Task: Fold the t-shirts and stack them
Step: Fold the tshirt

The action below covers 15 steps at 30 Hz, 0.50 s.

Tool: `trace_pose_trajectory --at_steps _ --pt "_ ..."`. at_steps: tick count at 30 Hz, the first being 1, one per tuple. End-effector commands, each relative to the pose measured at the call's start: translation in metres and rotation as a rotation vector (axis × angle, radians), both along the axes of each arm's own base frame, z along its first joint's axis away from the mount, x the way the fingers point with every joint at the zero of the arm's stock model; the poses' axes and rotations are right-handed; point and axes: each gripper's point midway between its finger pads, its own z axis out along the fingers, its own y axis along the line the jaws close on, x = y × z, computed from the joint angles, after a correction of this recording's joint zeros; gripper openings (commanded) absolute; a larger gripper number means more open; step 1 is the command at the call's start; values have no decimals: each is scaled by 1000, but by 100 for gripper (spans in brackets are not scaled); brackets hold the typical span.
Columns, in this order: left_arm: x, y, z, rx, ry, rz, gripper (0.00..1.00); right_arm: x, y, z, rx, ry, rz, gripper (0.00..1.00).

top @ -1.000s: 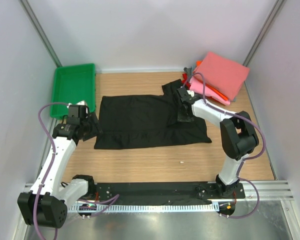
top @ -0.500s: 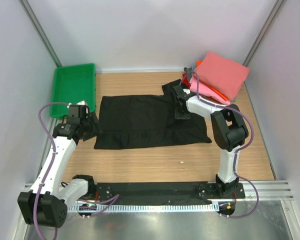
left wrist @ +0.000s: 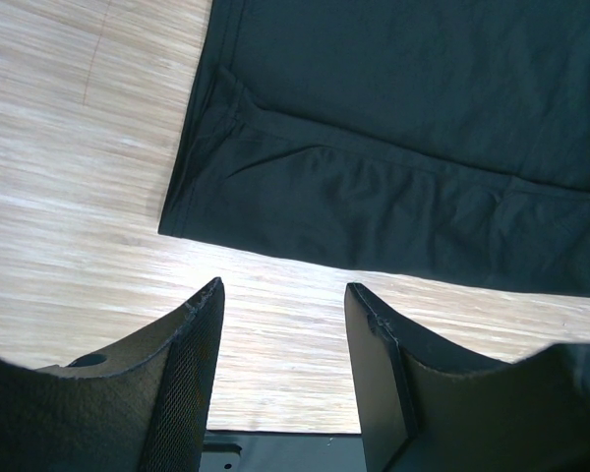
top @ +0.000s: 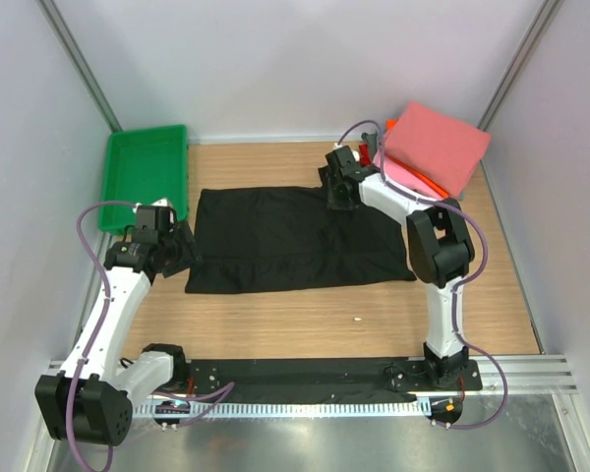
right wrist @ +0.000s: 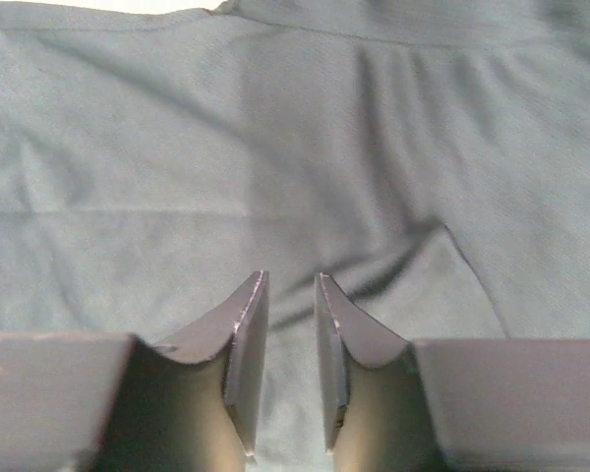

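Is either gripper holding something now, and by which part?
Nothing is held: the left gripper is open beside the black shirt, the right gripper slightly open over it.

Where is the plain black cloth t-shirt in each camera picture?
Top external: plain black cloth t-shirt spread flat mid-table.
Left wrist: the shirt fills the upper right, beyond the left gripper.
Right wrist: the shirt fills nearly the whole picture.
Shared landmark: its near-left corner on the wooden table, top and left wrist only.

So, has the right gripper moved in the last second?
Yes. The right gripper slid across the black t-shirt toward the far wall, ending nearer the folded stack.
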Motion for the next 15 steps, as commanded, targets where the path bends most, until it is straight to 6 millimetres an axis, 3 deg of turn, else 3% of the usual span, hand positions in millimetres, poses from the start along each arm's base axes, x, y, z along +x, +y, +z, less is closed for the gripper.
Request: trace_pose_trajectory --at_steps 1,2,4,5,7,8,11,13,15 --pt "5 -1 4 2 -28 -9 53 -3 -20 85 8 -188 -44 33" --pt "5 -1 4 2 -28 -9 53 -19 -32 74 -20 -158 -70 37" --pt "5 -1 0 3 -10 -4 52 -38 -53 85 -51 -172 -126 43" --pt "3 3 -2 21 5 21 52 -62 -65 89 -47 -156 -149 51" --pt "2 7 -4 50 23 45 54 -85 -80 86 -41 -120 -187 58" --pt "1 6 -5 61 33 47 55 -109 -93 83 -38 -96 -210 75" --pt "-9 -2 -18 13 95 108 57 -148 -115 71 79 -44 -292 99" --pt "-14 -4 -31 -22 126 184 58 -163 -116 68 201 -33 -302 100" --pt "-13 -8 -37 -66 105 222 58 -182 -132 59 279 -21 -369 100"
